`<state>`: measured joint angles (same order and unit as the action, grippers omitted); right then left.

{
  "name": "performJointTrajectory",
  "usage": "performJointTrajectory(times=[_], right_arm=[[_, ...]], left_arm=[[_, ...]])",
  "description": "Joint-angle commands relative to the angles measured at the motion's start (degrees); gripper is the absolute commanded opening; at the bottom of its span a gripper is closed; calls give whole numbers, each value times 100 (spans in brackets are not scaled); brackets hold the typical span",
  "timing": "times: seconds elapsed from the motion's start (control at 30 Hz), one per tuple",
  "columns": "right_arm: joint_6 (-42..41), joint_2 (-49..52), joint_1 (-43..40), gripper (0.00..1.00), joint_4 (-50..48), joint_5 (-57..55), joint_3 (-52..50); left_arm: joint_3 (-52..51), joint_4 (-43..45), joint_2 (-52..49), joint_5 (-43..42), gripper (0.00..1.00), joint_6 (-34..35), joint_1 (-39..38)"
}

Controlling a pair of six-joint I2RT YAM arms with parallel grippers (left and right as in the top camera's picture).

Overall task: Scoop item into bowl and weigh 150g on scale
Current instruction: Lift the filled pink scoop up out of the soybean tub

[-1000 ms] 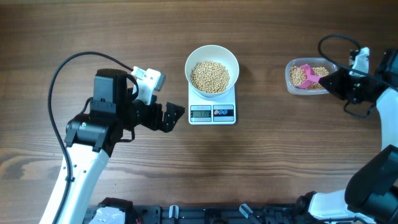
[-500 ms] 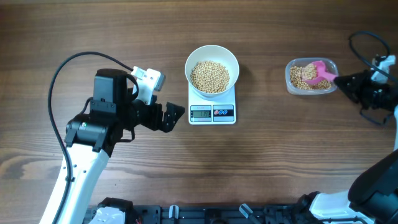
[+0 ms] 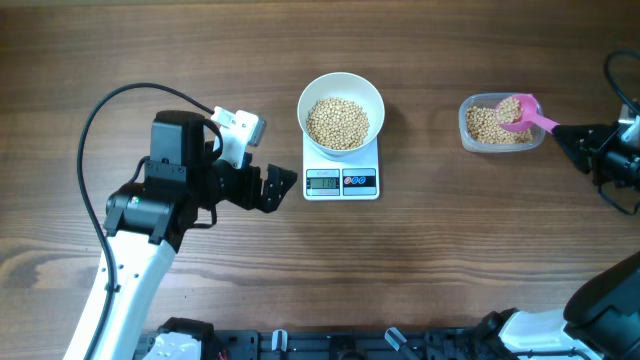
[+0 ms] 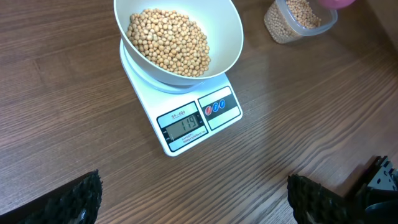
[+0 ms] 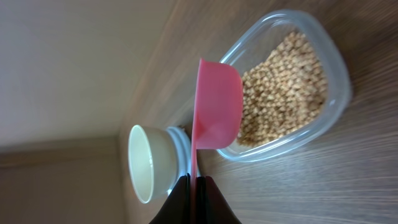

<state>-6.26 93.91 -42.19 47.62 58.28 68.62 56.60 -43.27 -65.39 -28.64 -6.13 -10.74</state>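
The white bowl stands on the scale at the table's middle, part filled with beige beans. My left gripper hangs open to the left of the scale, nothing between its fingers. The left wrist view looks over the bowl, its beans and the scale's lit display, with the left gripper spread wide. My right gripper is shut on the handle of a pink scoop, which holds beans over the clear tub. The right wrist view shows the scoop edge-on, gripped by the right gripper.
The clear tub still holds many beans and sits at the far right, near the table edge. The left arm's black cable loops over the table at the left. Bare wood lies between scale and tub.
The right arm has drawn back to the right, pulling the pink scoop from inside the tub up to its right rim with beans in it. The left arm has not moved.
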Motion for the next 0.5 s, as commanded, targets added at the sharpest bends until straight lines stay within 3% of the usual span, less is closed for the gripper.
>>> performJointTrajectory(times=[0.0, 0.47], right_arm=[[20, 83, -11, 4, 4, 664, -50], [-603, 81, 328, 4, 4, 1768, -50]], left_arm=[[-4, 13, -31, -83, 100, 37, 42], [-4, 13, -31, -85, 100, 37, 42]])
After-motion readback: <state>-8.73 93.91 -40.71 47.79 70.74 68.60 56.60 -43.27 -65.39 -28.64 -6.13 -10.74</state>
